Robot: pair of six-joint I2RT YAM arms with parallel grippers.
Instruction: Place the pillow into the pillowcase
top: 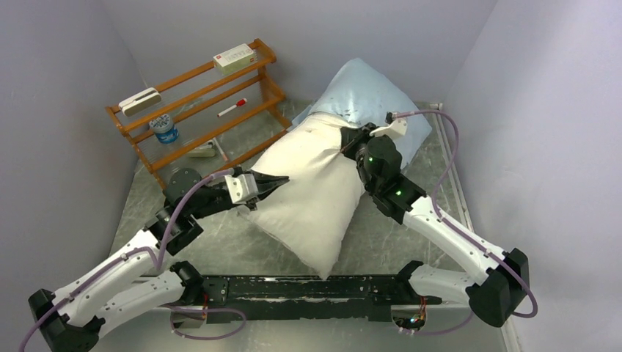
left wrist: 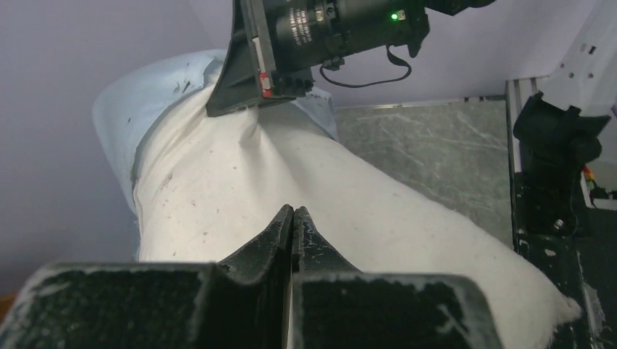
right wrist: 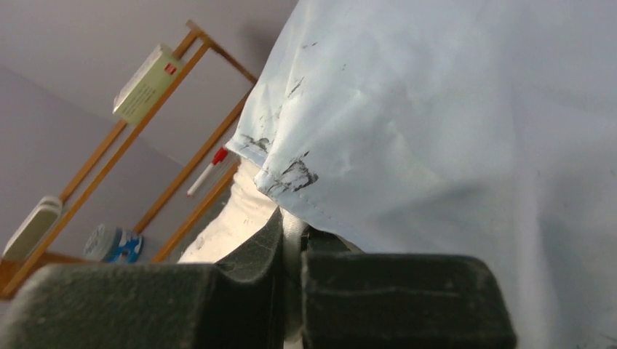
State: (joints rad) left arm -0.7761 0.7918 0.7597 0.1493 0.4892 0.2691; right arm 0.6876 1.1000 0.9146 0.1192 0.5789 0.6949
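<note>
The white pillow (top: 315, 198) is held up slantwise over the table, its far end inside the pale blue pillowcase (top: 367, 92) at the back. My right gripper (top: 343, 143) sits at the pillowcase's mouth, shut on a pinch of the pillow's white fabric (right wrist: 225, 218) just under the blue hem (right wrist: 451, 131). My left gripper (top: 282, 179) is shut with nothing between its fingers, its tips against the pillow's left side (left wrist: 378, 211). In the left wrist view, the right gripper's fingers (left wrist: 225, 102) press into the pillow near the pillowcase (left wrist: 138, 109).
A wooden rack (top: 198, 103) stands at the back left with a box (top: 235, 56), a marker (top: 231, 108) and a blue-and-white tub (top: 165, 128). Walls close in on the left, back and right. The black base rail (top: 315, 286) runs along the near edge.
</note>
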